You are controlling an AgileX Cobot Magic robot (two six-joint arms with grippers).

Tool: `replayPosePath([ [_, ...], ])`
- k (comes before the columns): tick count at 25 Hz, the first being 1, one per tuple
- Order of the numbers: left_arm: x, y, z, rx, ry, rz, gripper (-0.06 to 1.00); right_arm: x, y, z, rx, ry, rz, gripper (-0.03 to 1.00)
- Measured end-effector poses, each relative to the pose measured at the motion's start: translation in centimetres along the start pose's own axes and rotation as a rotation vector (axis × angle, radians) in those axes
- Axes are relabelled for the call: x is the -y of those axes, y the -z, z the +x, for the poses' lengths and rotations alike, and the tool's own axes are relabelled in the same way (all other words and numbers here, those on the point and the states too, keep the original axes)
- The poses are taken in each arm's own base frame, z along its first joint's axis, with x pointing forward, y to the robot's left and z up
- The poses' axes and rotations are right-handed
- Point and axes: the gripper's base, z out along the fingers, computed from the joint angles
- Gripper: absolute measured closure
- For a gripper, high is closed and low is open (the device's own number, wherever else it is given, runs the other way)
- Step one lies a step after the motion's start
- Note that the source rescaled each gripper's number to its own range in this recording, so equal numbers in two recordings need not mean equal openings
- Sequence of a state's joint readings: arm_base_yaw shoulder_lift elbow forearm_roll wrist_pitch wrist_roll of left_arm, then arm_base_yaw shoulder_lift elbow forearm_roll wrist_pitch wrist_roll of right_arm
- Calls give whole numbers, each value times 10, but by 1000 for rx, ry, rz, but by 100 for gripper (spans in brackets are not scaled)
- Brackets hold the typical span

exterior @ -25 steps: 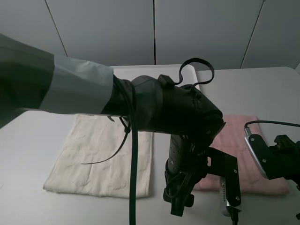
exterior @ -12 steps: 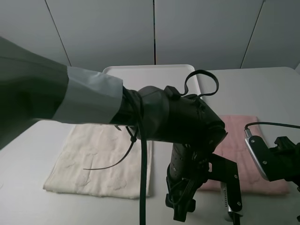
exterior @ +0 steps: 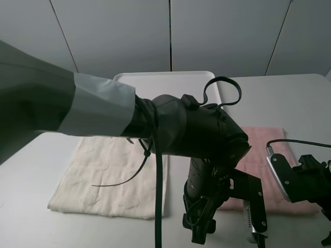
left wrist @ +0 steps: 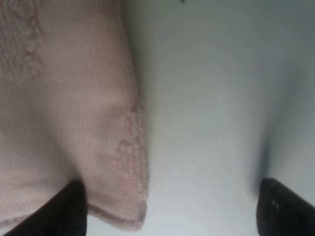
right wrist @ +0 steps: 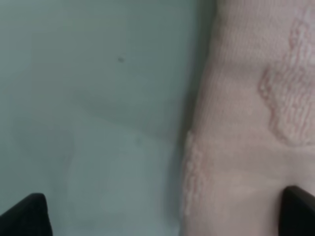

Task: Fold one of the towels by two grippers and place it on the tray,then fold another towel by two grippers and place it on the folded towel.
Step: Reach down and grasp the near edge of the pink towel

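The fingers (left wrist: 74, 212) of the left gripper (left wrist: 172, 214) stand wide apart and hold nothing. Between them lies 1 corner of the pink towel (left wrist: 59, 98), flat on the pale table (left wrist: 211, 98). One fingertip sits over the towel's edge and the other over bare table; whether either touches the surface cannot be told from this close, blurred view.

The fingers (right wrist: 27, 216) of the right gripper (right wrist: 162, 219) are also spread fully and empty. One tip is over bare table and the other over the same pink towel, whose side edge runs between them.

In the high view, the left arm (exterior: 196, 134) with its grey sleeve reaches across the middle and fills much of the foreground, with a black cable (exterior: 158, 206) hanging from it. The right arm (exterior: 305, 181) is low at the pink towel's near right corner. A cream towel (exterior: 103, 175) lies spread flat on the left, beside the pink one and apart from it.

The tray (exterior: 155, 80) sits at the far side of the table, behind both towels and well apart from the 2 grippers; the left arm hides its near edge.
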State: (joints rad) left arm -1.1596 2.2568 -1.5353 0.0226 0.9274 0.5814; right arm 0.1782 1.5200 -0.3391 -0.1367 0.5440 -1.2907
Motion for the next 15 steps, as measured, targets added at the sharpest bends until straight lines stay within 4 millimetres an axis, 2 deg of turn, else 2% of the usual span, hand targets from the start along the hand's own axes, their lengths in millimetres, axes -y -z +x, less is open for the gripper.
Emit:
replayPosePath([
  [12,0,0,0,-2,0,1,2,2,-10,-1,-4,-9,-36,-2],
  [15,0,0,0,-5,1,3,2,4,-13,-2,11,-8,13,17],
])
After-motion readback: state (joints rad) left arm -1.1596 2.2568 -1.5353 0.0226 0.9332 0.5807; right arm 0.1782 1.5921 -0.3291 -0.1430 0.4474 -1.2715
